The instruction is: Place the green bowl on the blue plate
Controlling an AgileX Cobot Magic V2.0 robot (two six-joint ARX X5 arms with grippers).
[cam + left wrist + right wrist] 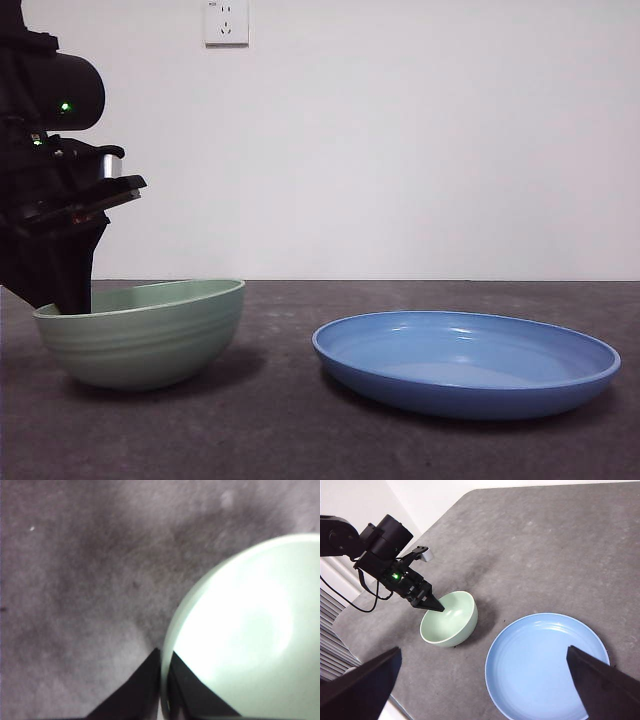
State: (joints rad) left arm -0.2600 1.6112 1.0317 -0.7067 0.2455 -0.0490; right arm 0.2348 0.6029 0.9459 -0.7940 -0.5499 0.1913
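Observation:
The green bowl (150, 340) (452, 622) sits on the grey table at the left, its rim a little higher on the side toward the plate. My left gripper (70, 300) (165, 652) (437, 607) is shut on the bowl's rim (250, 630) on the side away from the plate, one jaw inside and one outside. The blue plate (465, 380) (545, 665) lies flat to the right of the bowl, a short gap apart, with nothing on it. My right gripper (484, 649) hangs high above the table, open and holding nothing.
A white wall socket (226, 22) is on the wall behind. The table's rounded edge (380, 645) runs close by the bowl on the left arm's side, with black cables (350, 602) hanging there.

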